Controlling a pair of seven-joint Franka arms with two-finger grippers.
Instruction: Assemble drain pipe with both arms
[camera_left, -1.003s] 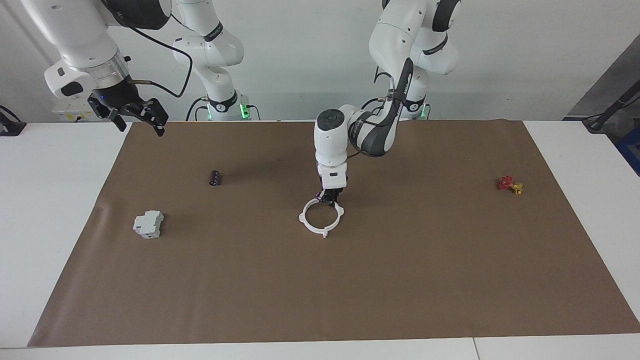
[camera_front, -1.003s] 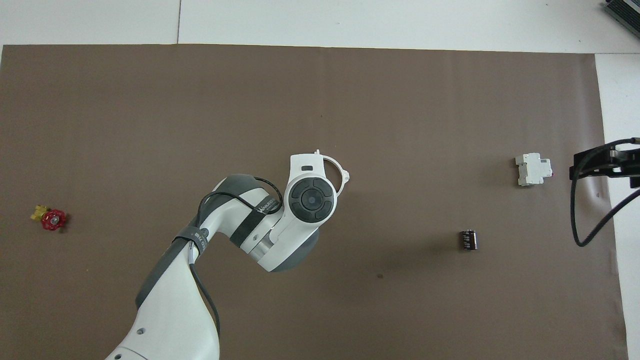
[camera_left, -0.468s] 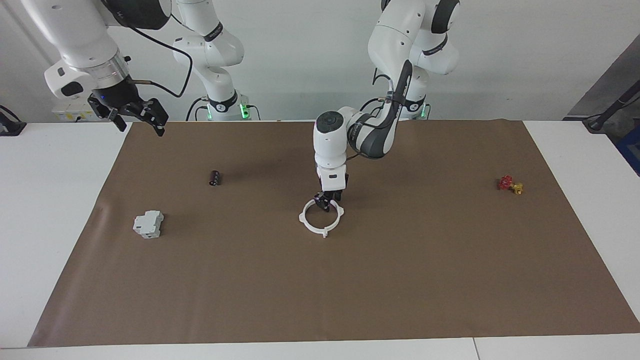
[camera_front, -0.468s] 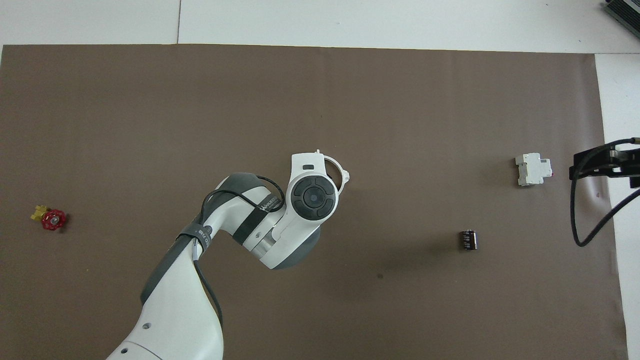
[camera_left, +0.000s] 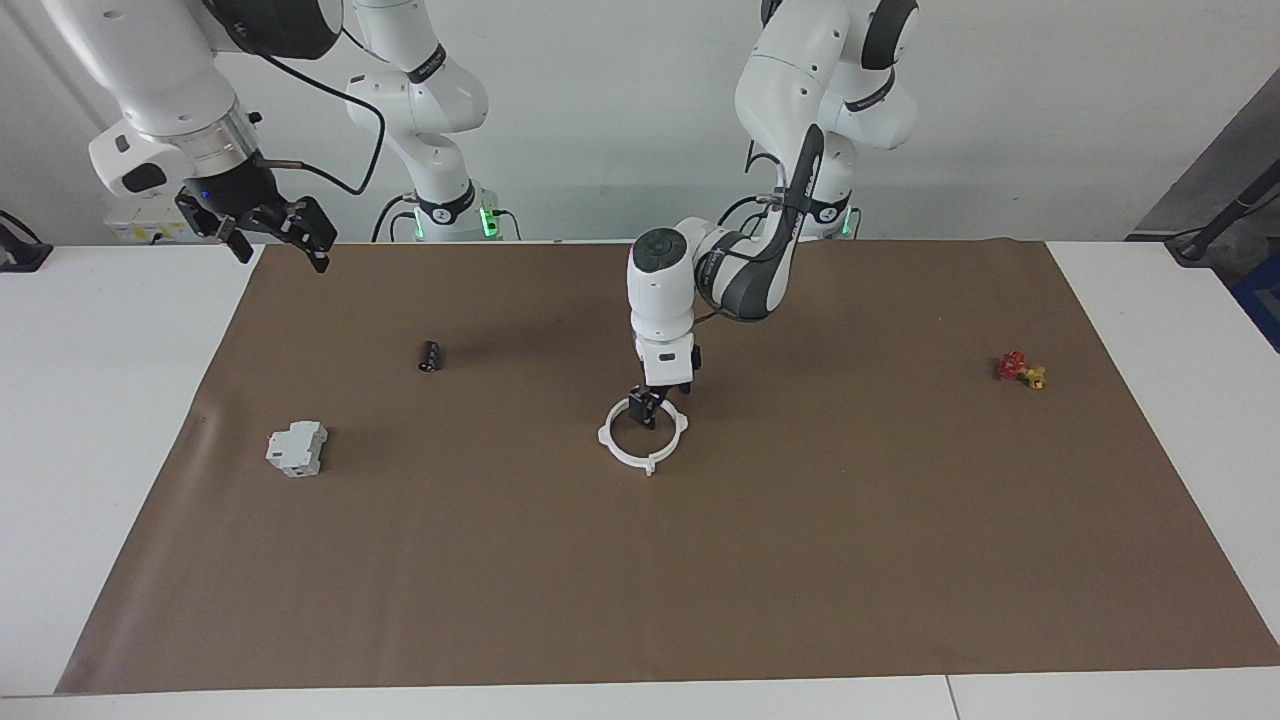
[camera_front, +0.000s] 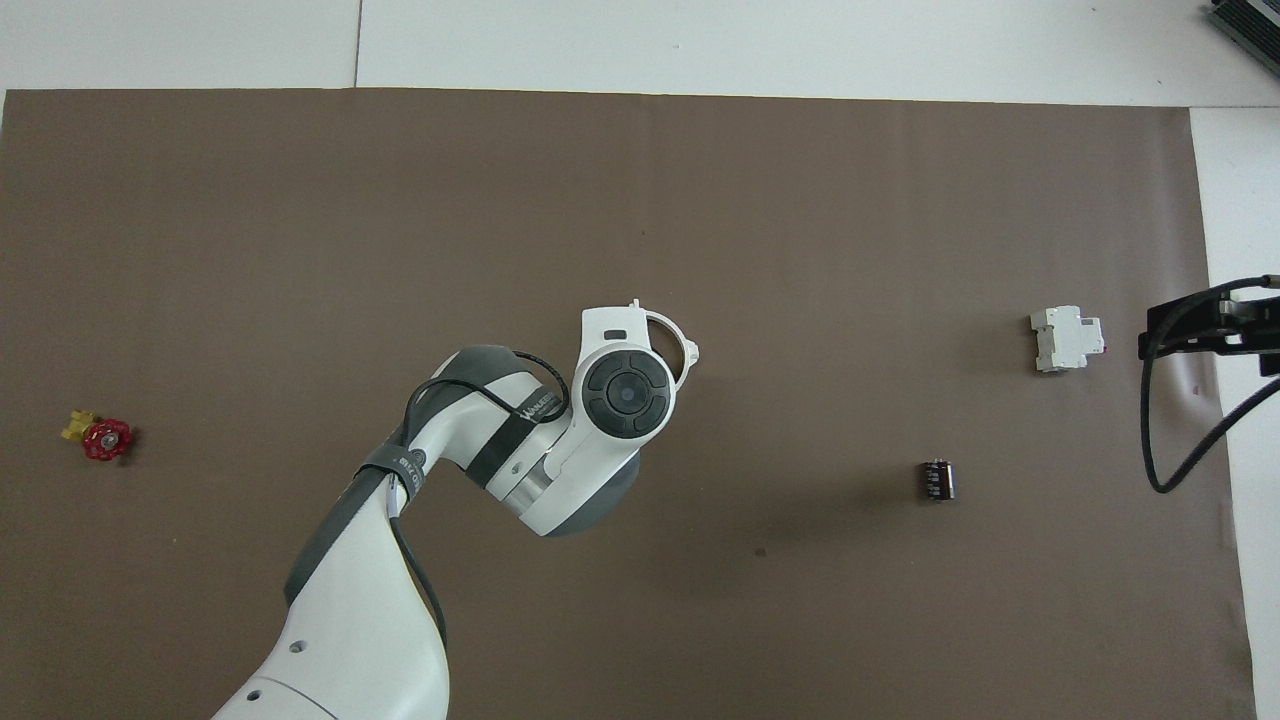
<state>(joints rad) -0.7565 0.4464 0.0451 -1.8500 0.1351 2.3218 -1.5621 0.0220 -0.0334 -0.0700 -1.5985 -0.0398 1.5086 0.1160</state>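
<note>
The drain pipe (camera_left: 612, 450) lies flat on the brown mat (camera_left: 800, 550) at mid-table as one closed white ring with small tabs. My left gripper (camera_left: 660, 405) points straight down over the ring's edge nearest the robots. Its fingers stand open, a little apart from the rim, holding nothing. In the overhead view the left wrist covers the gripper and most of the ring, so only an arc of the drain pipe (camera_front: 672, 325) shows. My right gripper (camera_left: 270, 225) waits raised and open over the mat's edge at the right arm's end (camera_front: 1200, 335).
A grey-white boxy block (camera_left: 297, 448) (camera_front: 1067, 339) and a small black cylinder (camera_left: 430, 356) (camera_front: 937, 479) sit toward the right arm's end. A red-and-gold valve piece (camera_left: 1018, 369) (camera_front: 100, 437) sits toward the left arm's end.
My left gripper has opened and let go of the ring's rim. The ring stays flat on the mat. The right arm has not moved.
</note>
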